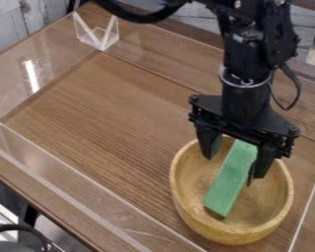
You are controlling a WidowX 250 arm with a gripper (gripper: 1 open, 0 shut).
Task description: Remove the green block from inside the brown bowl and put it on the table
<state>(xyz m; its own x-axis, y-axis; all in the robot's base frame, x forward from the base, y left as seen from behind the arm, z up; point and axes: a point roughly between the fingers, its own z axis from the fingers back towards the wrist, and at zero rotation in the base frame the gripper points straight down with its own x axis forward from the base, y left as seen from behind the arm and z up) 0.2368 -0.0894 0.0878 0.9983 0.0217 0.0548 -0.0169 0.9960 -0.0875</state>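
We hold our pincer (235, 156) wide open over the top end of the block (231, 177), which leans inside the bowl (187, 192) near the bench's (107, 108) front right corner. Next we should go down and squeeze it.

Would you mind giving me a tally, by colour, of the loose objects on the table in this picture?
Green: 1, the green block, leaning inside the bowl
Light brown: 1, the brown bowl
Total: 2
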